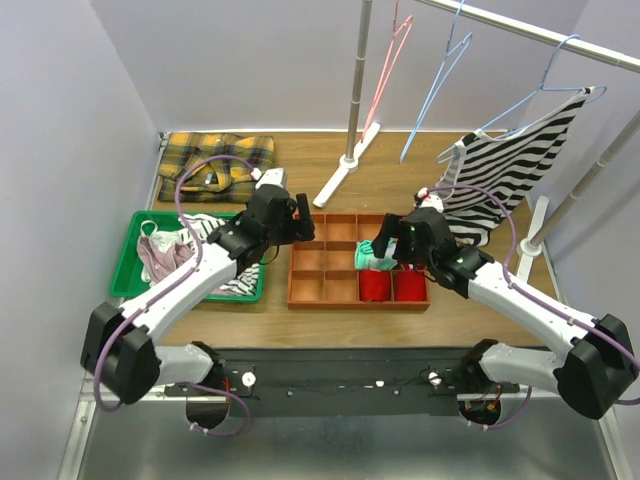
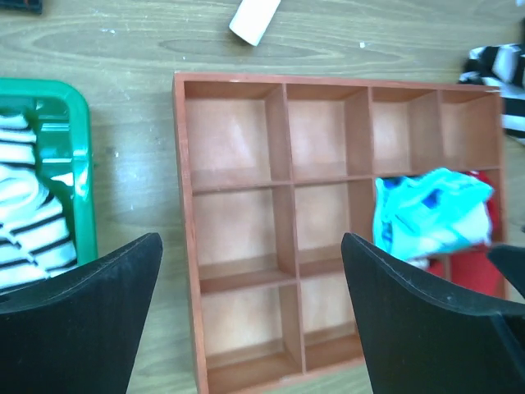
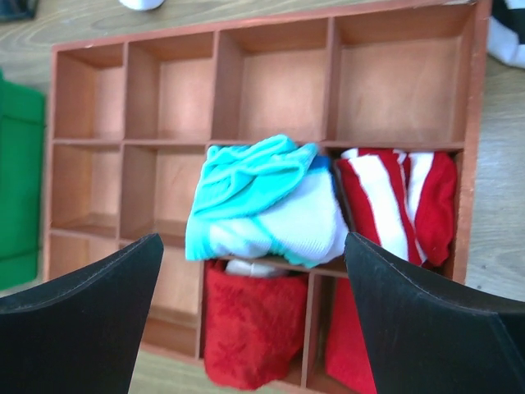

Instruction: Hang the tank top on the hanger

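as tank top [image 1: 512,168] drapes hanger [image 1: 510,108], left gripper [image 2: 250,240] gapes

Soft matt cloth tank top [image 1: 520,165]

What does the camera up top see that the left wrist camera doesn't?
Only the top camera: the hanger up on the rail with the tank top draped on it, a pink hanger, a sky-blue hanger and the yellow plaid shirt.
Only the left wrist camera: the left claw up close, its black fingers spread wide with nothing between them.
Both: the wooden divider box, the green tray, the turquoise-and-white bundle and a striped corner of the tank top.
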`<state>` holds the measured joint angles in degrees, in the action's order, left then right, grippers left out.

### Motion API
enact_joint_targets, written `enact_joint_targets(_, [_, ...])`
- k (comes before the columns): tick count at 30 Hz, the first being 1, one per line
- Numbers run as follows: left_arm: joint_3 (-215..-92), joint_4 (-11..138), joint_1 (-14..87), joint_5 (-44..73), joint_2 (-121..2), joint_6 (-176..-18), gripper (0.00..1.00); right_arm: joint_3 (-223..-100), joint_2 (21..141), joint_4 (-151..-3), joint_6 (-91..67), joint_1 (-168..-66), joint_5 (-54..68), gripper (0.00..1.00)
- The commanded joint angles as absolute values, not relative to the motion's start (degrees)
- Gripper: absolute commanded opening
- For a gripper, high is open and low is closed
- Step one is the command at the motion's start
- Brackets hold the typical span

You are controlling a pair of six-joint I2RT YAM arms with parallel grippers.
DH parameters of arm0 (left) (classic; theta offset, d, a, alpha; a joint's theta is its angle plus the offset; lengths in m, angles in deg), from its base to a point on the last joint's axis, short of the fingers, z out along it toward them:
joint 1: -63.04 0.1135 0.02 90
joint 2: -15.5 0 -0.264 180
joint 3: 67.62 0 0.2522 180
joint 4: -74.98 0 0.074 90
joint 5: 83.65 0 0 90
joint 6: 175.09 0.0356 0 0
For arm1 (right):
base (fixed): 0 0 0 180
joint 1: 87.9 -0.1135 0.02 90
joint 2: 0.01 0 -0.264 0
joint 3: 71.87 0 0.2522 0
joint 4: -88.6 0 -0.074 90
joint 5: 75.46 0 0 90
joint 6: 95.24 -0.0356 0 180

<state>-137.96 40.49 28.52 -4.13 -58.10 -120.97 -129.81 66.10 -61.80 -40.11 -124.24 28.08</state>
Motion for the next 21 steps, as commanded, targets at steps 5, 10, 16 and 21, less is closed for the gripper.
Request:
enact_joint_targets(5, [-130.43, 37.24, 27.89, -4.80, -42.26, -126.23, 0.99, -132.12, 61.08, -55.84, -41.01, -124.47, 24.29, 1.00])
enact_joint_targets(10, [-131.65, 33.81, 27.89, -5.60, -38.56, -124.21, 0.99, -132.65, 57.91, -54.61, -40.49, -124.47, 25.62, 1.00])
enact_joint_targets(16, [-131.75, 33.36, 27.89, -3.40, -36.54, -123.06, 0.99, -133.35, 55.98, -54.43, -39.78, -124.56, 26.32, 1.00])
enact_joint_targets(21, [-131.31, 34.15, 27.89, -2.61, -36.09, -122.36, 0.99, -133.97, 55.01, -52.94, -39.17, -124.56, 27.81, 1.00])
